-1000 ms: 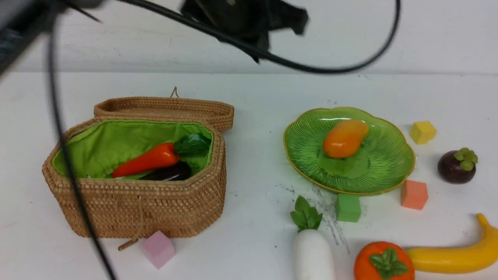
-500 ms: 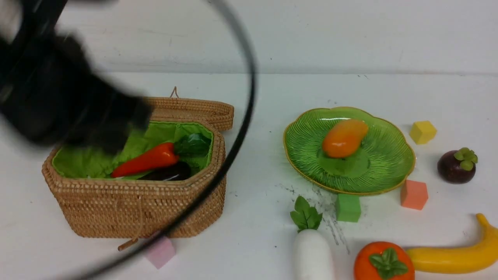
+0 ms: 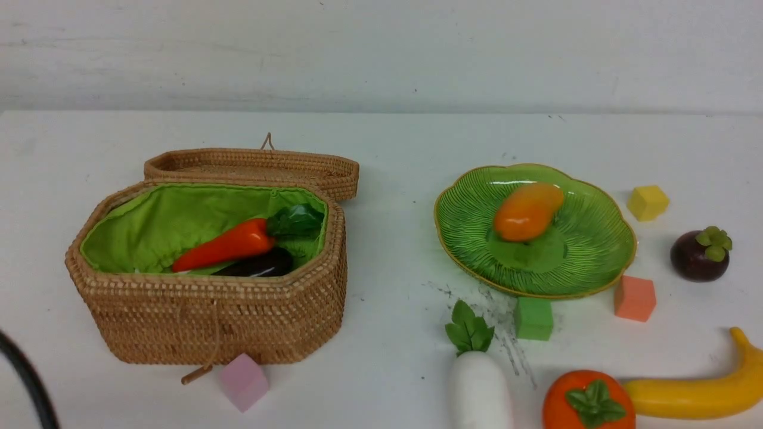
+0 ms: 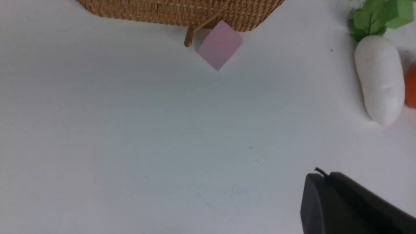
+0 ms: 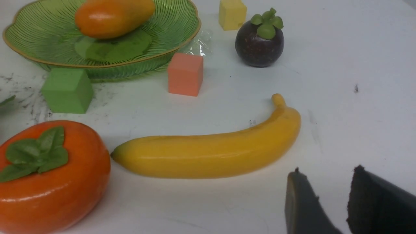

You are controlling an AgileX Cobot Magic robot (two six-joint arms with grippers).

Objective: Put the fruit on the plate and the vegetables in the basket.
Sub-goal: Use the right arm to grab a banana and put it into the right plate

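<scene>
Banana [image 5: 208, 152] — near the right fingers [image 5: 302, 208], apart.

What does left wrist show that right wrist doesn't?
Left wrist only: basket wall, pink cube, white body of radish, shut left gripper. Right wrist only: plate with mango, mangosteen, banana, yellow cube, orange cube, open right gripper. Shared: persimmon, green cube, radish leaf, table.
</scene>
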